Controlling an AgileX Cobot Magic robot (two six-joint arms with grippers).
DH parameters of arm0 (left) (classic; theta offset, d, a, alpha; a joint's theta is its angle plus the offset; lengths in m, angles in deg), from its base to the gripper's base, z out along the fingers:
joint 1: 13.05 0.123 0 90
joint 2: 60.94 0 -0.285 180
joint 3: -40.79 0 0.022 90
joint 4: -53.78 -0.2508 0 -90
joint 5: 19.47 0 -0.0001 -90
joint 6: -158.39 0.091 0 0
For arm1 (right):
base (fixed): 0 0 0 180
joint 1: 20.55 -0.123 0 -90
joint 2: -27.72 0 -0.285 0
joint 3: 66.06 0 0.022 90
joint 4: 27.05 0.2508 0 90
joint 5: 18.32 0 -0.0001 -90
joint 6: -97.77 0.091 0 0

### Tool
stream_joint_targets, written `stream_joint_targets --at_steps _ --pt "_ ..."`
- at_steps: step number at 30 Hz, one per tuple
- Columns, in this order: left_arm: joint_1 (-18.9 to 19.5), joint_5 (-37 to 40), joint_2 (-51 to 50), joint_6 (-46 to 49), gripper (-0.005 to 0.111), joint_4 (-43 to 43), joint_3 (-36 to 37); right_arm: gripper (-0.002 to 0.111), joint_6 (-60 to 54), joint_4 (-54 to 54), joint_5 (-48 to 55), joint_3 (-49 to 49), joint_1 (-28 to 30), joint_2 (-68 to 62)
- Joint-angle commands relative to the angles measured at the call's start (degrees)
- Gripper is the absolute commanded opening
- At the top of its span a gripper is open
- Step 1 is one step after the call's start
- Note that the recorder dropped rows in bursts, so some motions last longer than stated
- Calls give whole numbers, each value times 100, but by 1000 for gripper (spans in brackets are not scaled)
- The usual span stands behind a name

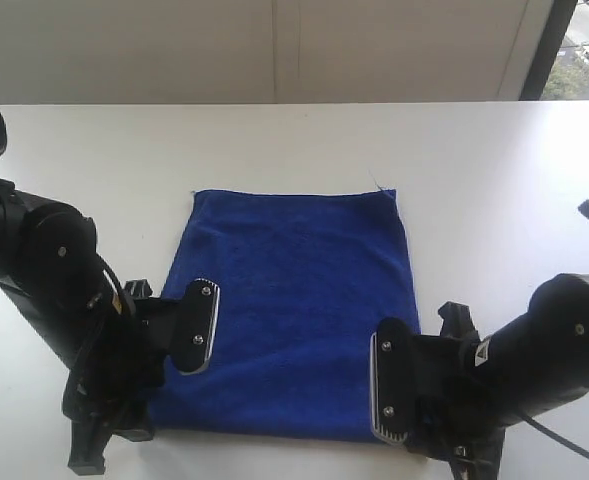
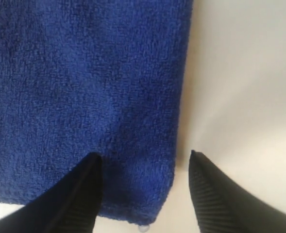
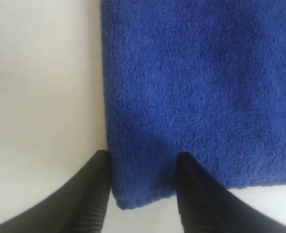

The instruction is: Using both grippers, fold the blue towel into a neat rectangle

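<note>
Now: left gripper (image 2: pixel 143 160), black ribbed fingers spread wide, nothing between them but air. One finger hangs over cloth, the other over bare tabletop, so the towel's side hem runs through the gap close to a near corner. Right gripper (image 3: pixel 143 156) mirrors this: jaws wide apart, empty, straddling the opposite side hem at the other near corner. Cannot tell whether the fingertips touch the surface.

Step in hand, as judged: lining up for a paired corner grasp, fold not yet begun. The next move calls for both grippers to drop onto their corners, close on the full thickness of the hem, then lift and carry the near edge toward the far edge at a matched pace so that the edges meet square.

The deep royal-blue terry towel (image 1: pixel 294 300) lies flat on the white matte table (image 1: pixel 474 160), centred between the arms, its near edge beside the grippers. Outline is roughly rectangular, slightly narrower at the far edge; the pile looks plush, with no large wrinkles. The hems look thick; whether the cloth is doubled, I cannot tell.
</note>
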Motion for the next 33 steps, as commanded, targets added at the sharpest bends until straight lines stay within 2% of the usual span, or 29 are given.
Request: stream_joint_targets --at_steps 1,3,6,7,11,12,18,20,24,25,29,33 --pt "-11 62 15 21 58 6 -5 33 -68 -15 3 -33 -15 -235" --pt "1 62 -26 21 55 -8 -5 24 -68 -15 14 -23 -15 -278" --pt "1 62 -127 21 43 -8 -5 10 -68 -15 34 -23 -15 -266" --pt "1 62 -208 21 30 -8 -5 2 -68 -46 90 -23 -15 -238" --pt "1 86 -258 21 3 -21 -5 0 -68 -280 151 -12 -15 -136" --pt "1 116 -258 31 0 -101 -5 0 -68 -320 151 -12 -15 -74" --pt "1 427 180 -123 0 -244 -175 0 -13 -388 151 11 -15 609" --pt "1 389 504 -216 0 -254 -249 0 442 -477 48 77 -1 955" --pt "13 -190 859 -290 0 -331 -249 0 1540 -1321 -339 250 13 1255" --pt "13 -549 875 -609 0 -528 -249 0 1737 -1497 -460 275 53 1255" --pt "13 -1115 875 -1363 0 -1184 -249 0 2063 -1556 -742 401 373 1255" --pt "350 -1572 875 -1847 0 -1301 -249 0 2210 -1556 -925 614 544 1160"
